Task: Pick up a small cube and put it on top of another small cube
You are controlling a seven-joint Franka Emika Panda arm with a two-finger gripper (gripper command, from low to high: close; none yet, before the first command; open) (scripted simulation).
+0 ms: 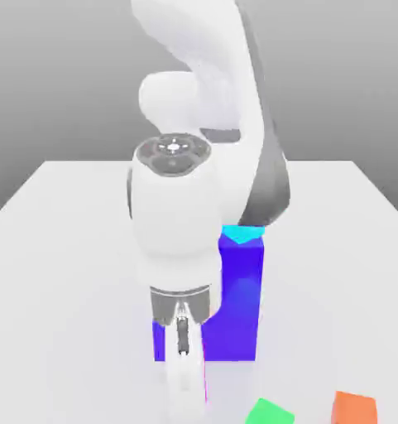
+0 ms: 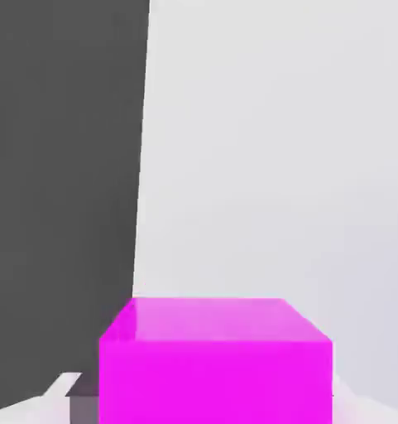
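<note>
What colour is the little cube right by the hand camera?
Bright magenta-pink; the small plain cube shows best in the hand view.

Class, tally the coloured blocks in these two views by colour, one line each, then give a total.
Magenta cube: 1
Blue block: 1
Cyan cube: 1
Green cube: 1
Orange cube: 1
Total: 5

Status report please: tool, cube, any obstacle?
Tool shut on small bright magenta-pink cube. Tall blue-violet block behind the arm, cyan cube on top. Green cube and orange cube nearby.
</note>
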